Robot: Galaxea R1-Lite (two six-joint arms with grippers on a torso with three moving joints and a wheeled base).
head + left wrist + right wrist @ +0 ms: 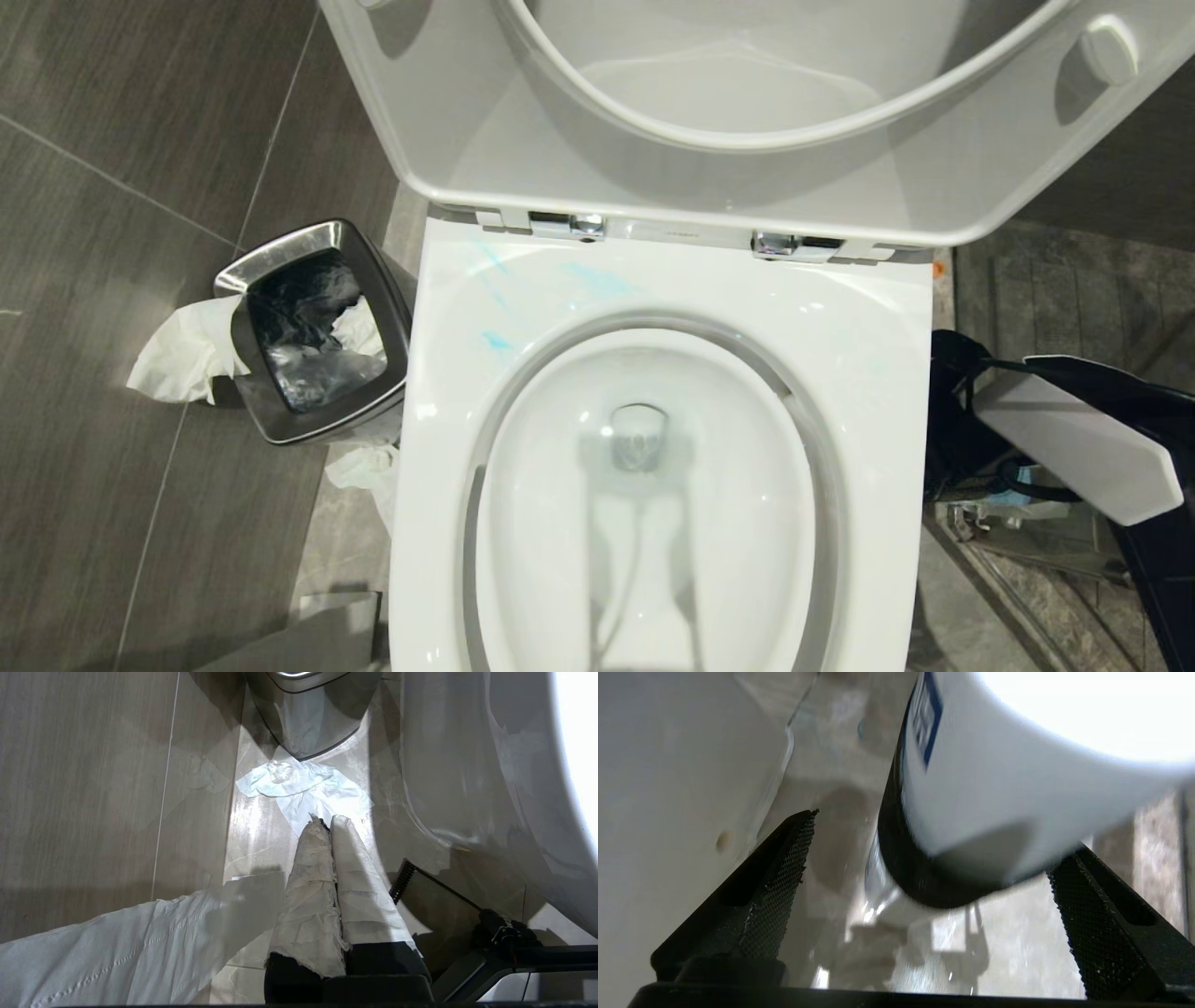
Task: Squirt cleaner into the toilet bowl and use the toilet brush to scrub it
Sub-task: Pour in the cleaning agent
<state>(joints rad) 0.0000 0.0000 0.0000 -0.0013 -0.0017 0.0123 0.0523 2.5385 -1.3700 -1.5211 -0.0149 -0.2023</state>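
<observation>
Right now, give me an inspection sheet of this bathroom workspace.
Surface: toilet bowl white, seat and lid raised.
Job's things: blue cleaner smears on the rim behind the bowl; toilet brush not seen.
Clutter: steel waste bin left of toilet; paper over its edge, more paper on floor.
Grippers: left pincer shut, near the floor; right pincer open, a white-and-black cylinder between its fingers.
Cables: nothing seen.
Surroundings: grey floor tiles.

Floor (112, 280) is dark grey tile with a paler stone strip right along the toilet (448, 448). Steel bin (317, 331) sits on it just beside the toilet, and there's crumpled tissue (369, 471) on the strip by the bin's foot (another wad hangs over the bin's rim).
</observation>
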